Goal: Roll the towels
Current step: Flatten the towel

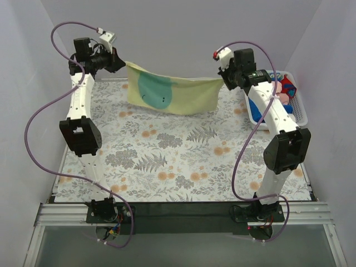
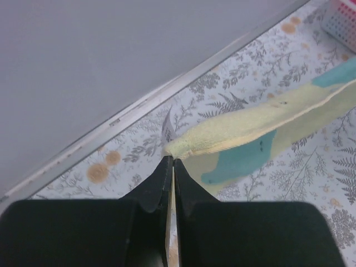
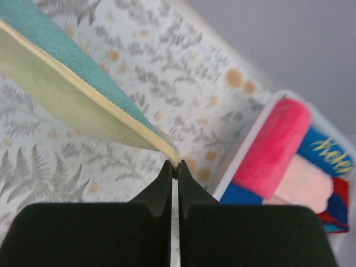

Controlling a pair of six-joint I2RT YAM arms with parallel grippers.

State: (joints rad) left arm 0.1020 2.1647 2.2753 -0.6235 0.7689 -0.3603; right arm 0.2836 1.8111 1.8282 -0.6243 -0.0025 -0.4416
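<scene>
The pale yellow towel point(image 1: 178, 95) with a teal-green round patch hangs stretched in the air above the far part of the floral table point(image 1: 167, 161). My left gripper point(image 1: 123, 63) is shut on its left top corner; in the left wrist view the gripper point(image 2: 170, 161) pinches the towel point(image 2: 250, 125). My right gripper point(image 1: 222, 81) is shut on its right top corner; in the right wrist view the gripper point(image 3: 173, 164) pinches the towel point(image 3: 72, 94). The royal blue towel is rolled in the basket.
A white basket point(image 1: 300, 111) at the far right holds rolled cloths, pink point(image 3: 272, 150), pale peach, blue and red. A metal rail point(image 2: 139, 111) runs along the table's far edge under the grey back wall. The right arm reaches past the basket.
</scene>
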